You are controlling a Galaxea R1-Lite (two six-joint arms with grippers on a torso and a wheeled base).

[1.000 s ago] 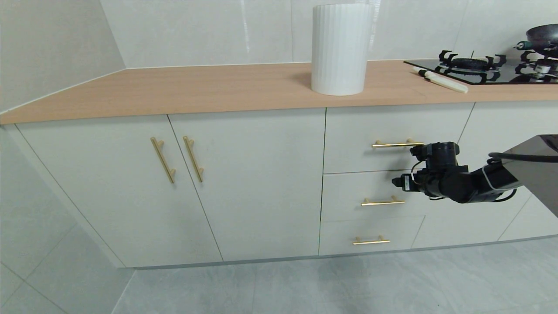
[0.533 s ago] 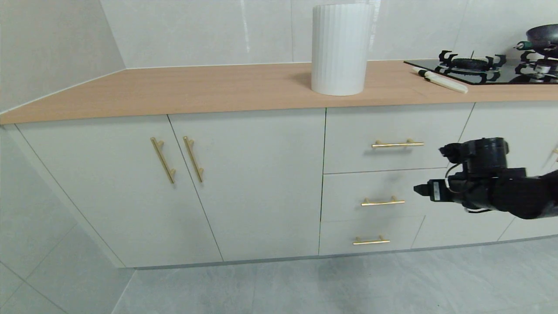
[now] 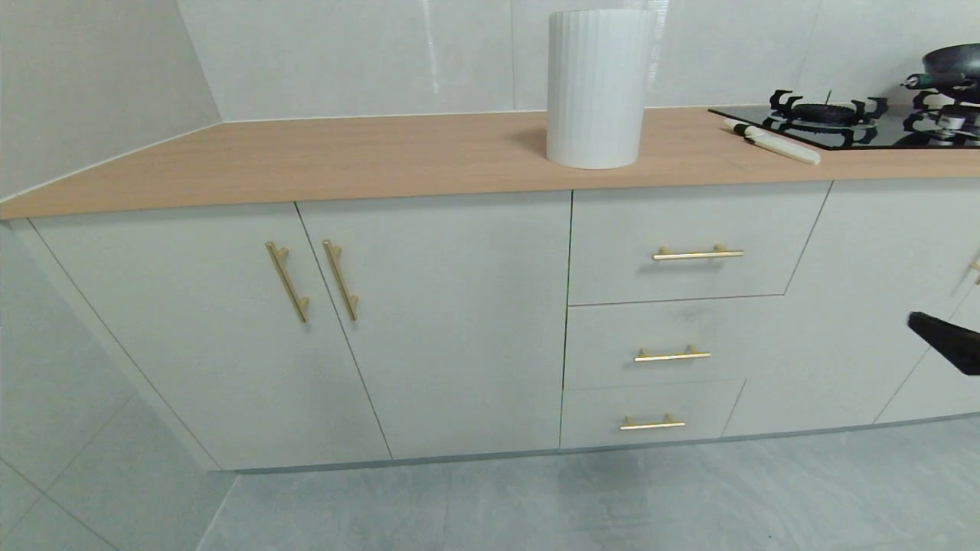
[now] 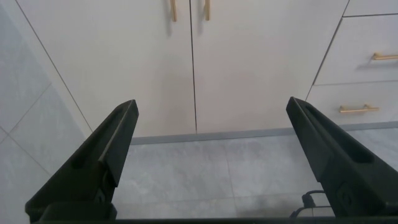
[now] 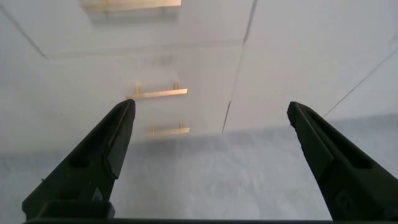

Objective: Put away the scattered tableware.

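Observation:
A white-handled utensil (image 3: 773, 143) lies on the wooden counter (image 3: 344, 157) beside the stove. A tall white ribbed container (image 3: 596, 88) stands on the counter above the drawers. Three drawers with gold handles, top (image 3: 697, 253), middle (image 3: 672, 355) and bottom (image 3: 651, 422), are all closed. My right gripper (image 5: 210, 109) is open and holds nothing; it faces the middle drawer handle (image 5: 157, 93) from a distance. A black part of my right arm (image 3: 945, 344) shows at the head view's right edge. My left gripper (image 4: 211, 106) is open and holds nothing, low before the cabinet doors (image 4: 193, 62).
A black gas stove (image 3: 842, 122) with a dark pan (image 3: 953, 61) sits at the counter's right end. Two cabinet doors with gold handles (image 3: 287, 281) are closed on the left. Grey tiled floor (image 3: 490, 505) lies in front.
My right arm has drawn back to the right, away from the drawers, leaving a black tip at the head view's edge. Drawers and counter items have not moved.

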